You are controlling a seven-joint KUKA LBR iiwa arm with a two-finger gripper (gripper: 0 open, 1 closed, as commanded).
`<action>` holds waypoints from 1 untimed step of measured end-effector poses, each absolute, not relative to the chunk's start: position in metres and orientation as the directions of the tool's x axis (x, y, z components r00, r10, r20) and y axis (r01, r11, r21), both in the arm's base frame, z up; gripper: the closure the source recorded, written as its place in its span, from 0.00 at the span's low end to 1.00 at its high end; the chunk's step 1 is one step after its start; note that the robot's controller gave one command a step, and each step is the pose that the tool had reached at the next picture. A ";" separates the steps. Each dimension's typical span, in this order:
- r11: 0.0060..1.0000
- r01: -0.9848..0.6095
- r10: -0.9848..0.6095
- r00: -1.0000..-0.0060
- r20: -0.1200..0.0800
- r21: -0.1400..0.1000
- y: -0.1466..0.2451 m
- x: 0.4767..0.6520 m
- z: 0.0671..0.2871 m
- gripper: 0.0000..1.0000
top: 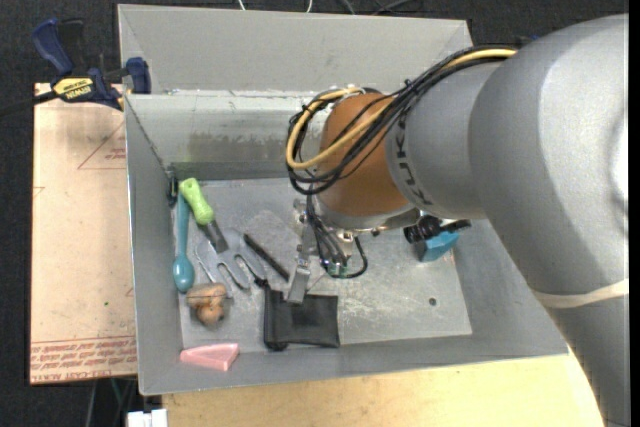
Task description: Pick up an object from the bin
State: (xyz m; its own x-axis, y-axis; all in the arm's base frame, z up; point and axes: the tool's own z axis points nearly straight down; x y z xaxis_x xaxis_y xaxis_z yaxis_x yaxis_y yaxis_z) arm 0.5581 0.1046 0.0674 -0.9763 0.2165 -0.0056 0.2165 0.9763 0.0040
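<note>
Since the gripper [298,287] hung just over the upper edge of a black folded pouch [304,325], which lay low in the grey bin [300,50] close to its front wall, a grasp there risked catching only a loose fold, so the soft pouch might have sagged or slipped free on lifting. Whether the gripper was apart or together could not be told. A thin black stick [266,256] lay just beside it to the left and could have been nudged or dragged along. Further left, a brown lump [209,303], a pink wedge [211,354], a teal spoon [182,253] and a green-handled tool [198,201] crowded the left wall. To the right the floor lay bare as far as a blue thing [436,240], the safer side for any sideways move.
</note>
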 end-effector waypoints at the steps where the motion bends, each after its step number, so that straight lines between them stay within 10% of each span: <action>1: 0.932 0.362 0.362 -0.932 -0.012 0.011 0.116 0.581 0.071 1.00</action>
